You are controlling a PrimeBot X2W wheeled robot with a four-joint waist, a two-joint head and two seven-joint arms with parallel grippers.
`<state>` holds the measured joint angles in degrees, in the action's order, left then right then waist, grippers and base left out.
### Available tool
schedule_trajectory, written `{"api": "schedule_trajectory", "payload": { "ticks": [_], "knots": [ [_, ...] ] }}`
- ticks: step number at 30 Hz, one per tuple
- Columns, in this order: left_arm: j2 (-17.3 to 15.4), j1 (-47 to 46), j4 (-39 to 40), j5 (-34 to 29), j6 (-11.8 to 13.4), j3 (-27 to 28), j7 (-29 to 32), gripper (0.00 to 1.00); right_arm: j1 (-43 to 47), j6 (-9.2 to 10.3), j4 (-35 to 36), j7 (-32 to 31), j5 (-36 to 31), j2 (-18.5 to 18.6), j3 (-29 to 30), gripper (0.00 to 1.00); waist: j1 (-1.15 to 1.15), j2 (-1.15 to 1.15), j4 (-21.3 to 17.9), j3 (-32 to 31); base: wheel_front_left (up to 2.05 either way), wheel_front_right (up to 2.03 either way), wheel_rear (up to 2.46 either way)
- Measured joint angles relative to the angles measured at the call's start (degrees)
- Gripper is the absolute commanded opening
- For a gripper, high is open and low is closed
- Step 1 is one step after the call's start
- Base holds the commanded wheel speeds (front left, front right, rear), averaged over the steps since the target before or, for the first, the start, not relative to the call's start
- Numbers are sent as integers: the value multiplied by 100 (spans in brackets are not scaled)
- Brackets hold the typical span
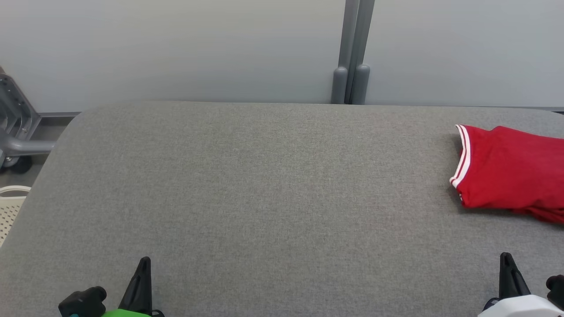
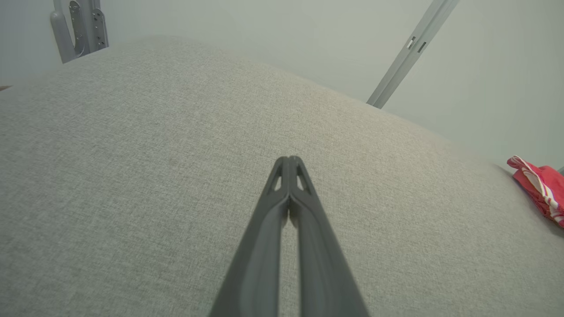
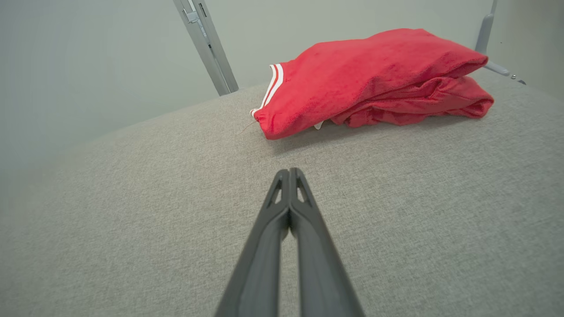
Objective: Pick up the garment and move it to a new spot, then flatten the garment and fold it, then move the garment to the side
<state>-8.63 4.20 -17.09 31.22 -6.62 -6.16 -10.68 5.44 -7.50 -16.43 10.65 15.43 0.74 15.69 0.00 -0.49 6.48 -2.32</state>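
the left gripper (image 1: 143, 266) is at the near edge of the table (image 1: 264, 176), toward its left end, its two dark fingers pressed together tip to tip and holding nothing. the right gripper (image 1: 506, 262) is at the table's near right end, fingers likewise closed and empty, pointing toward the table's far side.

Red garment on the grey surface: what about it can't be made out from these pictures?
Head view: the red garment runs past the picture's right edge, so its full extent is cut off.
Right wrist view: the top fold covers the layers beneath, so its type stays unclear.
Left wrist view: just a small corner, cut by the right edge.
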Motion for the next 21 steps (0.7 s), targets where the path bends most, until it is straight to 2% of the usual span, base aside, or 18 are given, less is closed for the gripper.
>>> {"api": "schedule_trajectory", "payload": {
  "ticks": [21],
  "knots": [
    [158,-250,98,1685,-19,374,467,0,-328,1,43,-463,2132,46,-288,0,0,0,-122,47,0,0,0]
  ]
}}
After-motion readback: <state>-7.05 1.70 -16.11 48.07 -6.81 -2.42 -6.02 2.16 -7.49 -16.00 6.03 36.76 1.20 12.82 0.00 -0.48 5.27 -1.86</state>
